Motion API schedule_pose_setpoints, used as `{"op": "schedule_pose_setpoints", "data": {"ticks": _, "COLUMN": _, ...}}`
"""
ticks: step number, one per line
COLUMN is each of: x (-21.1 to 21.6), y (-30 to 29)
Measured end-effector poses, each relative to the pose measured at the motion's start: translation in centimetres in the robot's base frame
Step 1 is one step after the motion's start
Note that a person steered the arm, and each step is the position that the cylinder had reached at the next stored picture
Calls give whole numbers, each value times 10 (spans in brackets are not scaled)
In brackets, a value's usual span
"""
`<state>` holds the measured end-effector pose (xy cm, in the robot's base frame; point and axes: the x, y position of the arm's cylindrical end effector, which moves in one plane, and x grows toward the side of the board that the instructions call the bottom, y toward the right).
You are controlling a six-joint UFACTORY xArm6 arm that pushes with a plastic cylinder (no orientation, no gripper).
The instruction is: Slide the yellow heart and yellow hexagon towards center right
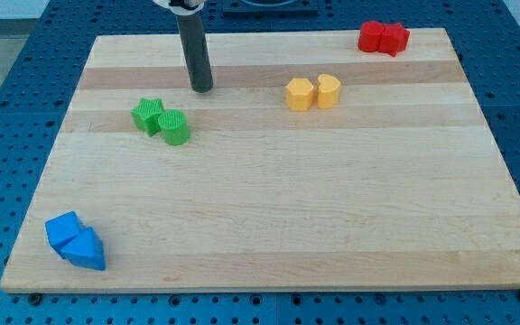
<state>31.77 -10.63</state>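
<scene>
The yellow hexagon [299, 94] and the yellow heart [329, 90] sit side by side, touching, in the upper middle of the wooden board [269, 226], the hexagon on the view's left. My tip [202, 88] rests on the board well to the left of the hexagon, apart from it, and up and to the right of the green blocks.
A green star [148, 114] and a green cylinder-like block [175, 127] touch at the upper left. Two red blocks [384, 38] sit together at the top right corner. Two blue blocks [75, 241] sit at the bottom left corner.
</scene>
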Motion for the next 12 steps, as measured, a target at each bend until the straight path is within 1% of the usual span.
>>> {"op": "schedule_pose_setpoints", "data": {"ticks": 1, "x": 7, "y": 12}}
{"op": "schedule_pose_setpoints", "data": {"ticks": 6, "x": 13, "y": 178}}
{"op": "schedule_pose_setpoints", "data": {"ticks": 7, "x": 16, "y": 191}}
{"op": "schedule_pose_setpoints", "data": {"ticks": 8, "x": 7, "y": 149}}
{"op": "schedule_pose_setpoints", "data": {"ticks": 9, "x": 25, "y": 123}}
{"op": "schedule_pose_setpoints", "data": {"ticks": 10, "x": 50, "y": 141}}
{"op": "schedule_pose_setpoints", "data": {"ticks": 12, "x": 52, "y": 211}}
